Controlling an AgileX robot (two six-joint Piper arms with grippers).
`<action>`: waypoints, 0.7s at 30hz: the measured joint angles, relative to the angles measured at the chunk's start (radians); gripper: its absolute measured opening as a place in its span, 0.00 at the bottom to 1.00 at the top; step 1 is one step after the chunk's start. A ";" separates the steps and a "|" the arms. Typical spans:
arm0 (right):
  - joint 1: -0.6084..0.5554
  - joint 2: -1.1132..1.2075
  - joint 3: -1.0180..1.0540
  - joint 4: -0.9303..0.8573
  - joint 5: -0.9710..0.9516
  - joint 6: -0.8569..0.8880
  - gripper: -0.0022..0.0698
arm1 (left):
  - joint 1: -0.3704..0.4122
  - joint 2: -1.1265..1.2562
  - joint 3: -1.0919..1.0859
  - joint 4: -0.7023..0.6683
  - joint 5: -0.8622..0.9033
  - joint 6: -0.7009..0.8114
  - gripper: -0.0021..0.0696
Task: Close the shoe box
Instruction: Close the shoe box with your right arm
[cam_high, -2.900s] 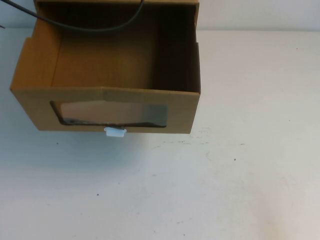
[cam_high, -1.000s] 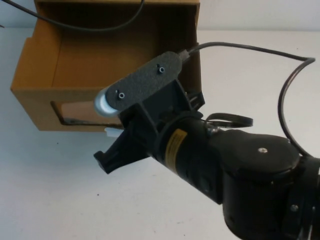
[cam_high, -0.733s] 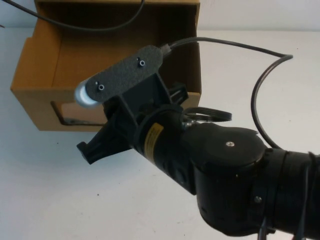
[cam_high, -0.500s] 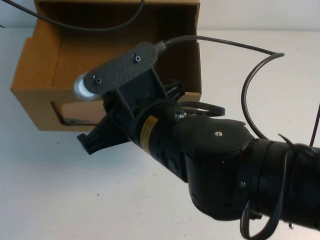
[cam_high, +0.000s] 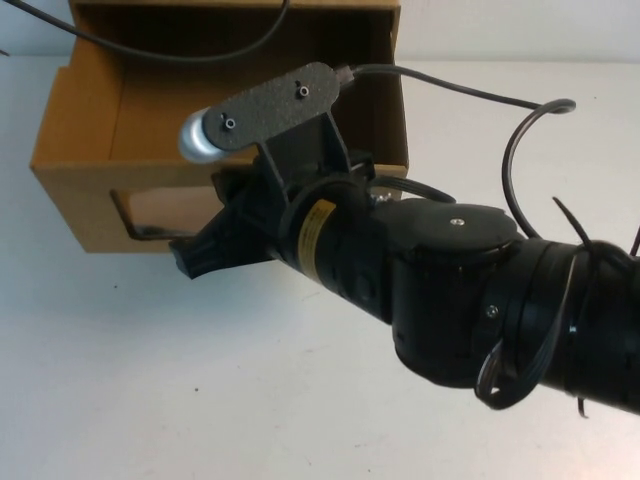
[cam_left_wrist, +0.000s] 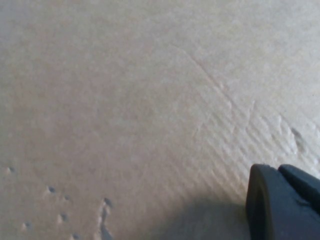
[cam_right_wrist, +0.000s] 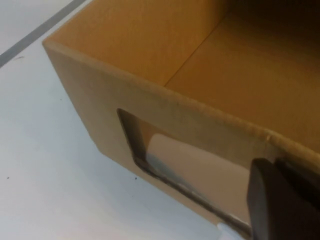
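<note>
cardboard shoe box (cam_high: 80, 195) drawer open, empty; right gripper (cam_high: 205, 250) at its front, left gripper (cam_left_wrist: 282, 202) elsewhere, grips unclear.

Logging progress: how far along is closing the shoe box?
Early. The shoe box drawer is pulled out, its inside open to view. In hand: the right pincer is at the windowed front panel, placed to push. The left pincer hovers by a cardboard surface. Left: sliding the drawer fully in.
</note>
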 joint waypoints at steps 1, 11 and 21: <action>0.000 0.003 0.000 0.000 0.000 0.000 0.01 | 0.000 0.000 0.000 0.000 0.000 0.000 0.03; -0.043 0.051 -0.043 -0.028 -0.017 0.002 0.01 | 0.000 0.000 0.000 0.000 0.000 -0.002 0.03; -0.133 0.121 -0.159 -0.033 -0.072 0.004 0.01 | 0.000 0.000 0.000 0.000 0.000 -0.004 0.03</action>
